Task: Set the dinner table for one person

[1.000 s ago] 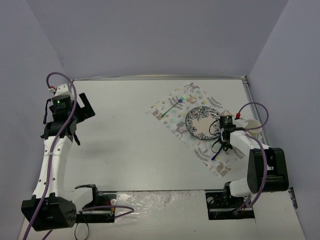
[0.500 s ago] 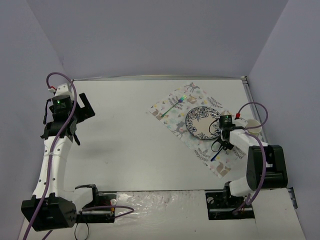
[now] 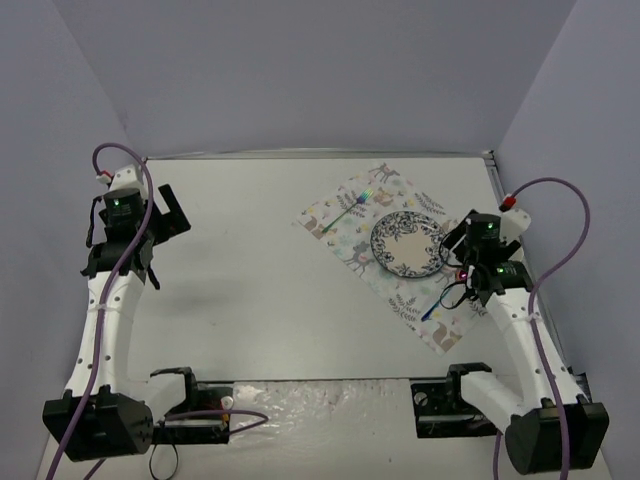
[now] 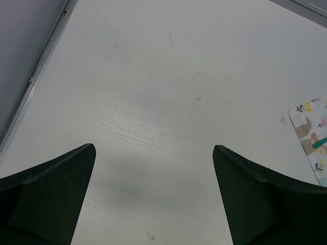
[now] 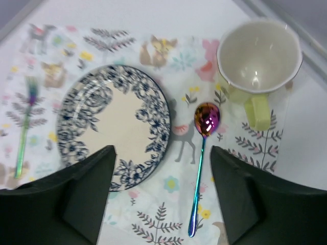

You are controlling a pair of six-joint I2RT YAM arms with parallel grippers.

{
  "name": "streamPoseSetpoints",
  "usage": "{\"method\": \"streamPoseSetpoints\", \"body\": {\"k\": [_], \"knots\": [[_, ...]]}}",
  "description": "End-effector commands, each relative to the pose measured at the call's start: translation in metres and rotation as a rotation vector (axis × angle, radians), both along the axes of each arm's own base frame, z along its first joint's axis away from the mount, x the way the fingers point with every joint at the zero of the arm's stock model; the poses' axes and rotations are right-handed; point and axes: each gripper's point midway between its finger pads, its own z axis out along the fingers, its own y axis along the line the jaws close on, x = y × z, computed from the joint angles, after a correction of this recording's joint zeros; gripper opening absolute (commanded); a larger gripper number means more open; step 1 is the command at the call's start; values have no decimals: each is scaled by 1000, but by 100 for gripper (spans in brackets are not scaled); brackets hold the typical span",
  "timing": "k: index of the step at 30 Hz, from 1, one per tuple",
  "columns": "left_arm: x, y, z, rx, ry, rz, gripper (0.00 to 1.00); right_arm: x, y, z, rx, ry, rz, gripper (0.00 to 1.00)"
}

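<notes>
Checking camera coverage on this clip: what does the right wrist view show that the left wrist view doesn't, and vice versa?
Only right wrist: the blue floral plate, the iridescent spoon beside it, the pale mug, and the whole fork. Only left wrist: a broad bare stretch of the dinner table. Both: the animal-print cloth, just a corner in the left wrist view, with a teal sliver that may be the fork's end; also each view's own open, empty hand, the right hand and the left hand.
</notes>
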Motion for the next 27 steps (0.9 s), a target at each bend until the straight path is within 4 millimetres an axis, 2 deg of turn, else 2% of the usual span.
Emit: {"method": "streamPoseSetpoints", "body": {"k": [1,5,8,11,15,19,24,27], "knots": [[2,-13,31,-20,-112,-48,97,-19,-3,88,-79,-204,67,78],[-8,-25,40,-36,-116,-85,97,-51,-10,139,-173,-339,104,92],[-23,-32,43,-37,-106,-108,97,-72,-14,161,-228,-402,120,99],[-38,-37,49,-34,-104,-137,97,-98,-17,185,-287,-483,137,100],[-65,-41,57,-8,-100,-161,97,-128,-19,203,-325,-573,145,100],[-94,-50,67,19,-108,-211,97,-157,-21,213,-329,-674,132,100],[-126,-49,73,57,-132,-230,97,-175,-23,212,-368,-720,142,100],[-139,-44,73,81,-152,-214,97,-182,-27,213,-380,-736,126,100]]}}
